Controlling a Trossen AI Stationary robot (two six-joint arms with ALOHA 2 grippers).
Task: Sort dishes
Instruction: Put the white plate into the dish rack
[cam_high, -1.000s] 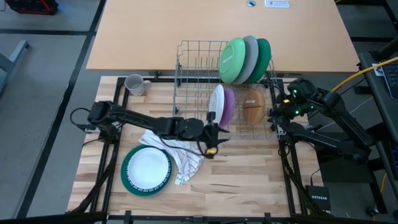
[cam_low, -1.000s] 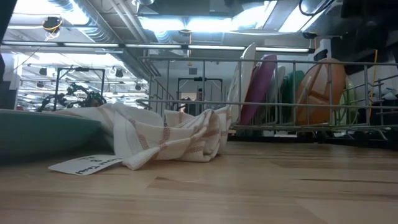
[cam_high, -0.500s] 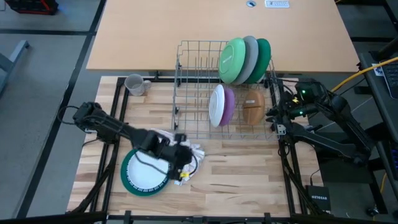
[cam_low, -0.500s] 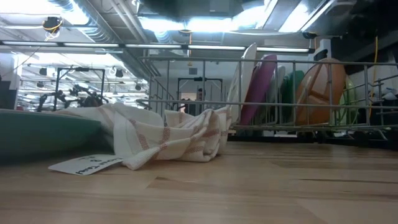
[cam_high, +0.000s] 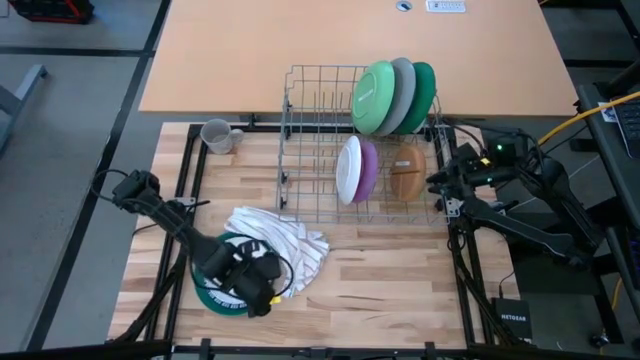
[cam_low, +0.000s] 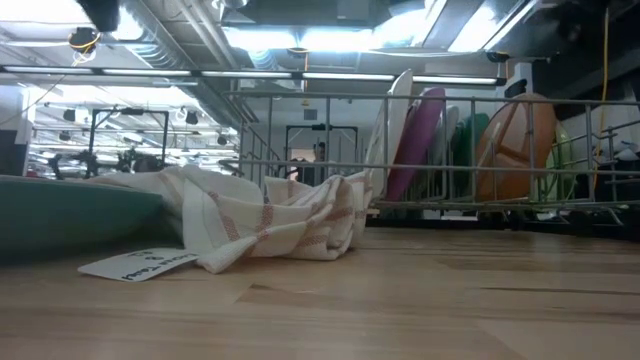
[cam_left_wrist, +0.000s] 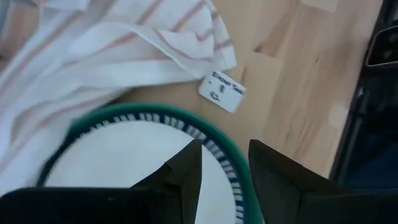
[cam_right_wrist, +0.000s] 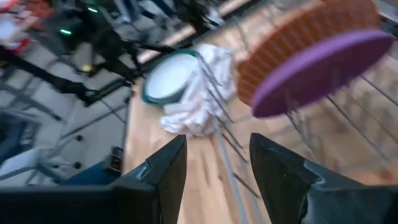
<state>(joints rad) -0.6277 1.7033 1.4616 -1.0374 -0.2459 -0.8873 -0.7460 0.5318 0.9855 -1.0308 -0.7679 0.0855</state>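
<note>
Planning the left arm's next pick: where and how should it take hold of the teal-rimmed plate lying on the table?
Probably the raised teal rim of the teal-rimmed plate on the side away from the striped cloth, which overlaps the opposite edge. The plate lies flat, so only the rim can be pinched. The left gripper, open, hovers well above that bare edge; the right gripper waits by the wire rack.

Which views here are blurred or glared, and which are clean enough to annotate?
High view: evenly lit and sharp. Low view: bright ceiling lights glare behind the wire rack, so the dishes inside show partly as silhouettes. Left wrist view: the white plate with the green rim and the striped cloth are smeared. Right wrist view: heavily blurred, the purple plate streaked.
</note>
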